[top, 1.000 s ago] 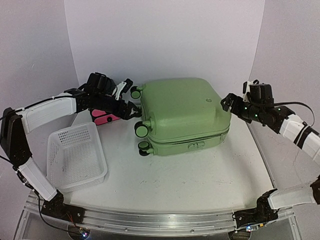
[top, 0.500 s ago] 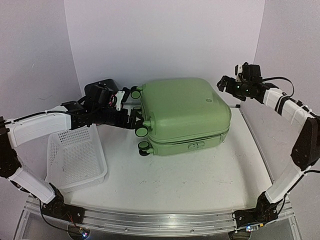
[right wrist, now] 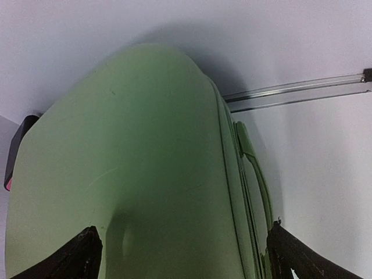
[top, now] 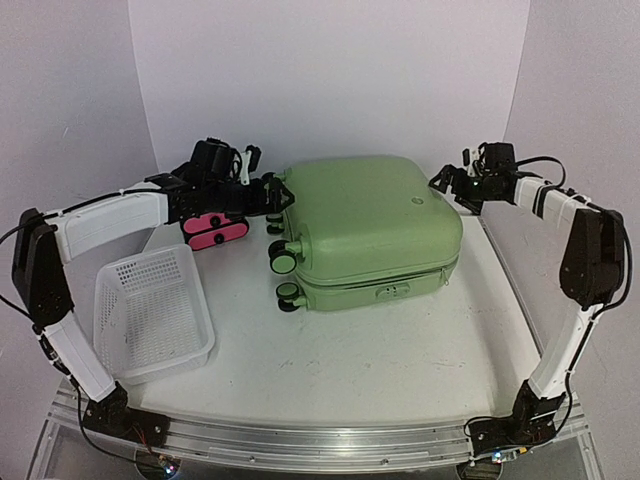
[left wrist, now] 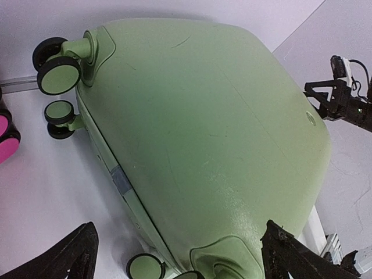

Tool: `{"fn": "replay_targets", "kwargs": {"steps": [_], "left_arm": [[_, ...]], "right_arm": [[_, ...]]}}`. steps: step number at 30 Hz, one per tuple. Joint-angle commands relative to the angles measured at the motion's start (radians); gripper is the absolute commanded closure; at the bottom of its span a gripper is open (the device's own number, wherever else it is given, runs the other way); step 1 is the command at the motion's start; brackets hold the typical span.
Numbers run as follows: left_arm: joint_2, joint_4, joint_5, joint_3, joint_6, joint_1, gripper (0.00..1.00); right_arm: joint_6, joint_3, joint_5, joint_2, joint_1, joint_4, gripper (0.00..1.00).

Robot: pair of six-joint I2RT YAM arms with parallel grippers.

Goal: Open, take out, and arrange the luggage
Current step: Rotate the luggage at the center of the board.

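On the table (top: 400,370) the closed luggage (top: 370,225) lies flat at mid-back with its wheels to the left, the basket (top: 150,310) near its left front, and the left gripper (top: 272,195) by its far wheels and the right gripper (top: 447,188) by its far right corner both gape wide, grasping nothing.

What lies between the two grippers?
The luggage: the top view shows the left gripper at its wheel end, the right gripper at the opposite end.

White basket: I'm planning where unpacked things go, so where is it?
Top view: the white basket sits front left on the table, nearer than the pink-fronted box, left of the green suitcase.
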Motion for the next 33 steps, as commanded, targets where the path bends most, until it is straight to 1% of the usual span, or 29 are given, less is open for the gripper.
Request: {"fn": "replay_targets", "kwargs": {"steps": [1, 7, 10, 13, 17, 22, 23, 25, 27, 30, 33], "left_arm": [[0.079, 0.035, 0.023, 0.091, -0.031, 0.028, 0.01], [0.180, 0.035, 0.085, 0.163, -0.029, 0.060, 0.00], [0.214, 0.036, 0.120, 0.193, -0.004, 0.061, 0.00], [0.244, 0.037, 0.167, 0.217, 0.019, 0.061, 0.01], [0.300, 0.040, 0.261, 0.256, 0.013, 0.060, 0.01], [0.317, 0.040, 0.273, 0.255, 0.003, 0.059, 0.02], [0.312, 0.039, 0.267, 0.250, 0.005, 0.059, 0.02], [0.301, 0.040, 0.249, 0.237, 0.011, 0.059, 0.01], [0.292, 0.040, 0.233, 0.233, 0.015, 0.058, 0.01], [0.291, 0.040, 0.220, 0.237, 0.012, 0.059, 0.01], [0.291, 0.040, 0.205, 0.243, 0.008, 0.059, 0.01]], "right_arm": [[0.023, -0.056, -0.086, -0.047, 0.006, 0.075, 0.02], [0.071, -0.249, -0.134, -0.170, 0.009, 0.163, 0.05], [0.075, -0.327, -0.139, -0.247, 0.025, 0.167, 0.05], [0.090, -0.423, -0.138, -0.359, 0.048, 0.167, 0.05], [0.126, -0.537, -0.147, -0.497, 0.100, 0.164, 0.05], [0.174, -0.637, -0.140, -0.626, 0.186, 0.132, 0.05], [0.179, -0.645, -0.124, -0.652, 0.188, 0.121, 0.05], [0.170, -0.640, -0.037, -0.696, 0.187, 0.092, 0.03], [0.143, -0.605, 0.036, -0.702, 0.174, 0.063, 0.02], [0.116, -0.512, 0.035, -0.624, 0.133, 0.046, 0.02], [0.090, -0.428, 0.077, -0.543, 0.116, 0.045, 0.02]]}}
